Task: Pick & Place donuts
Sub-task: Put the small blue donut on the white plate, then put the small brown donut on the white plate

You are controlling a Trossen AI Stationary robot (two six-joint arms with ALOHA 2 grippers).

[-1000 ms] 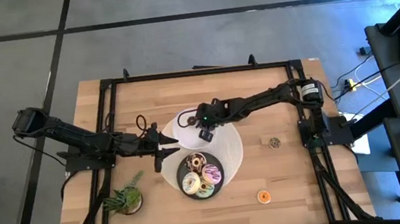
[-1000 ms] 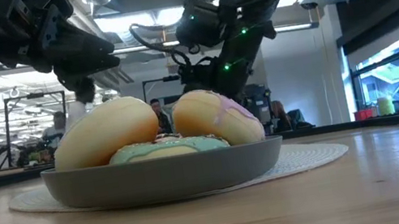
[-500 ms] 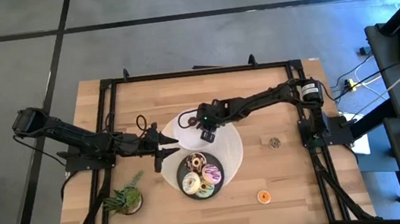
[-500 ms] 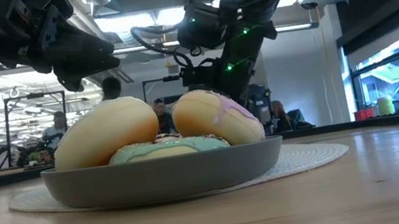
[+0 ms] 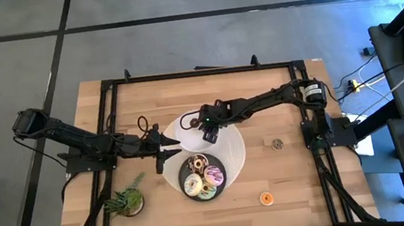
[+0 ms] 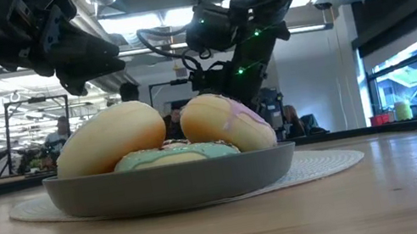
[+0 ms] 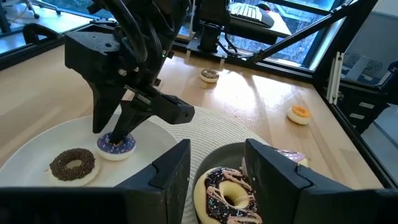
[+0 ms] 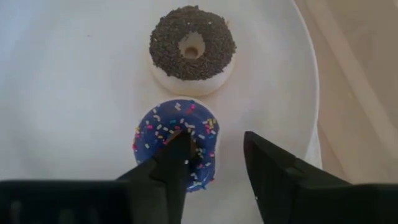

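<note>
A purple sprinkled donut (image 8: 177,149) and a small brown one (image 8: 193,46) lie flat on the white plate (image 5: 188,122). My right gripper (image 8: 214,152) hangs over the plate, open. One of its fingers stands in the purple donut's hole, the other outside the ring and apart from it. The dark grey plate (image 5: 216,165) holds several larger iced donuts (image 5: 202,178). To the plates' left my left gripper (image 5: 166,144) hovers open and holds nothing. A tiny brown donut (image 5: 277,144) and an orange one (image 5: 266,198) lie on the bare table. My right gripper points down with one fingertip (image 8: 180,142) in the purple donut's hole (image 7: 116,143). Whether that finger touches the ring I cannot tell. The donut lies flat on the white plate.
Both plates sit on a round woven mat (image 5: 231,149). A small green potted plant (image 5: 124,202) stands near the table's front left. A black metal frame (image 5: 197,73) runs around the tabletop. People show in the room behind in the low view.
My right gripper has opened over the white plate while staying in place.
</note>
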